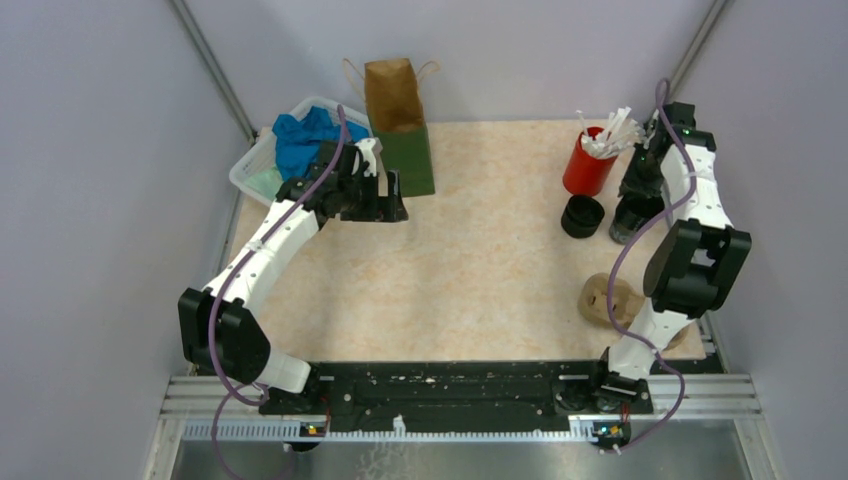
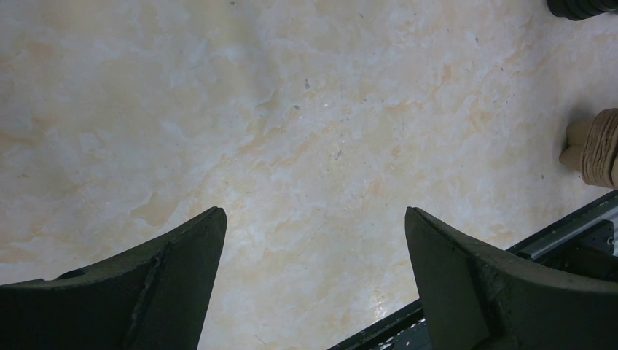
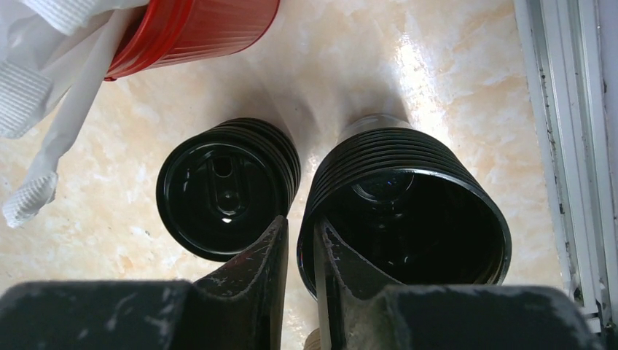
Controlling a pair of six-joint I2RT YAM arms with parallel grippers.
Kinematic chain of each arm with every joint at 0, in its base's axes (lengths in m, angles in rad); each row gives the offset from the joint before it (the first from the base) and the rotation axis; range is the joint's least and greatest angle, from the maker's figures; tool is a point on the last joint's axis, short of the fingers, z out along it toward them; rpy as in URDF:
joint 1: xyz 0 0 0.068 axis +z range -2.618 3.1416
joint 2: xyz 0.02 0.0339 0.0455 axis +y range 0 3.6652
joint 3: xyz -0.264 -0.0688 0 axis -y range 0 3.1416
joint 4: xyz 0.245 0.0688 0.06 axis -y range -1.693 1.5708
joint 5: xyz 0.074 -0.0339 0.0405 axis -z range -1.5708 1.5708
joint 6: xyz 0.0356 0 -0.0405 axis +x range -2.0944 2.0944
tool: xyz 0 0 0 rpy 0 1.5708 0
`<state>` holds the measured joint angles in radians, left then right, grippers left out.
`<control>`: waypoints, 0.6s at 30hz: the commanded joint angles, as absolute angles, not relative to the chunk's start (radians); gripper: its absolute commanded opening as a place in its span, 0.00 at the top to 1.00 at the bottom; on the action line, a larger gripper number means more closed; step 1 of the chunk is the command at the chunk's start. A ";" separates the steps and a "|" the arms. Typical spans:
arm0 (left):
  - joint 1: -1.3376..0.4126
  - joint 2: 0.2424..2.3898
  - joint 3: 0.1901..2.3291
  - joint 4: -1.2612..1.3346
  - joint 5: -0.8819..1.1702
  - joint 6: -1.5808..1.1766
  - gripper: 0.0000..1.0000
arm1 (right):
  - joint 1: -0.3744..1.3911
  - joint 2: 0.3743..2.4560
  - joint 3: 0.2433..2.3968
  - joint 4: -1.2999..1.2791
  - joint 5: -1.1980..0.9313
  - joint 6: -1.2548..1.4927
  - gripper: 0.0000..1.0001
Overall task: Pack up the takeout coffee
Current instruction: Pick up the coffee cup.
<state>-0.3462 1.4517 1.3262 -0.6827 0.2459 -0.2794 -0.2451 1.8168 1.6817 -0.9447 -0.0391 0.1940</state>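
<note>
A stack of black cup lids [image 1: 582,216] stands at the right, beside a red cup of white sticks [image 1: 588,160]. In the right wrist view the stack of lids is left of a stack of black cups. My right gripper [image 3: 300,222] is closed on the cup stack's left rim, one finger inside and one outside. From above, the right gripper [image 1: 630,210] covers that cup stack. My left gripper [image 2: 313,213] is open and empty above bare table. From above, the left gripper [image 1: 388,198] is next to the paper bag [image 1: 398,125].
A tan pulp carrier [image 1: 612,298] lies at the near right, also at the edge of the left wrist view [image 2: 594,146]. A clear bin with blue cloth [image 1: 300,140] stands at the back left. The table's metal rail [image 3: 561,109] runs right of the cups.
</note>
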 commanded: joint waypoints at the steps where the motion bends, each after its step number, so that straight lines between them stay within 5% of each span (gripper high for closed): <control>1: -0.350 1.444 1.368 -0.651 0.251 -0.259 0.02 | -0.250 1.809 1.681 -0.914 -0.058 0.197 0.82; 4: -0.350 1.443 1.366 -0.649 0.252 -0.259 0.02 | -0.250 1.805 1.683 -0.919 -0.059 0.198 0.88; 9: -0.350 1.441 1.367 -0.650 0.252 -0.259 0.02 | -0.251 1.787 1.681 -0.922 -0.055 0.198 0.82; 18: -0.350 1.440 1.365 -0.648 0.257 -0.261 0.02 | -0.288 1.769 1.648 -0.903 -0.107 0.212 0.86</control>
<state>-0.3462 1.4517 1.3277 -0.6827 0.2462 -0.2771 -0.2615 1.8187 1.6623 -0.9287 -0.0696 0.1959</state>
